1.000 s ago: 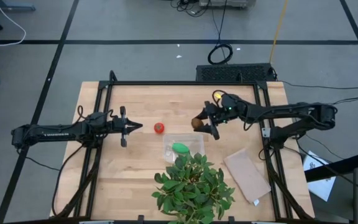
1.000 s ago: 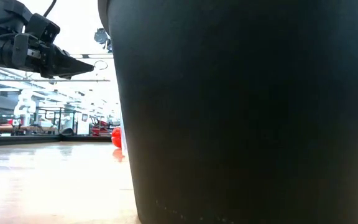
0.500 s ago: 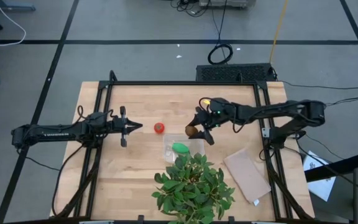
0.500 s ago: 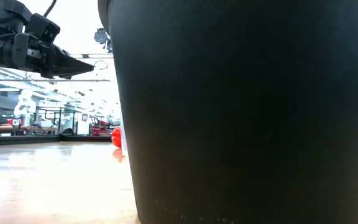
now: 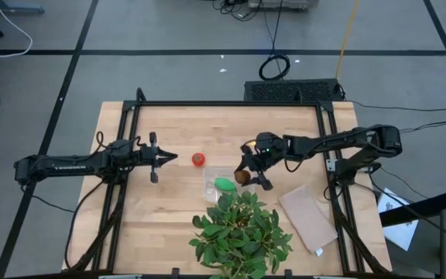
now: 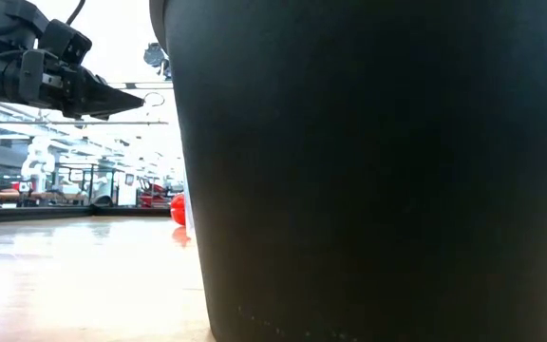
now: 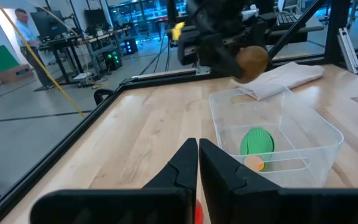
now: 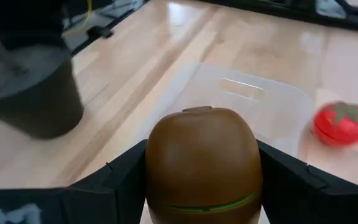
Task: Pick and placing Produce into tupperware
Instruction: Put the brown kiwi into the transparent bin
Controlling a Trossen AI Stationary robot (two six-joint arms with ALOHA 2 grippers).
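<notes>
From above, my right gripper (image 5: 246, 173) held the brown kiwi (image 5: 241, 177) over the right end of the clear tub (image 5: 221, 173), which sat just ahead of the leafy plant (image 5: 241, 232). The green piece (image 5: 224, 184) already lay inside, and the tomato (image 5: 197, 159) sat on the table (image 5: 176, 124) beside the tub, toward my left arm. My left gripper (image 5: 172, 158) hung closed and empty near the tomato. The kiwi looked close to the tub's rim, so a drop from there might have clipped the edge and sent it rolling off.

The low view was mostly blocked by the plant's dark pot (image 6: 378, 171). Only the tomato (image 6: 176, 208) and my left arm showed beside it, so I could not judge height over the tub from there.

My left wrist view showed the kiwi (image 7: 252, 61) clamped well above the tub (image 7: 275, 134), with the green piece (image 7: 257, 140) below. Let go from that height, I judged it could bounce out of so shallow a box.

In my right wrist view the fingers (image 8: 123, 180) gripped the kiwi (image 8: 201, 163) on both sides, with the tub (image 8: 253, 102) ahead and the tomato (image 8: 342, 122) beyond it. The round, smooth shell could have slipped had I swung too fast.
</notes>
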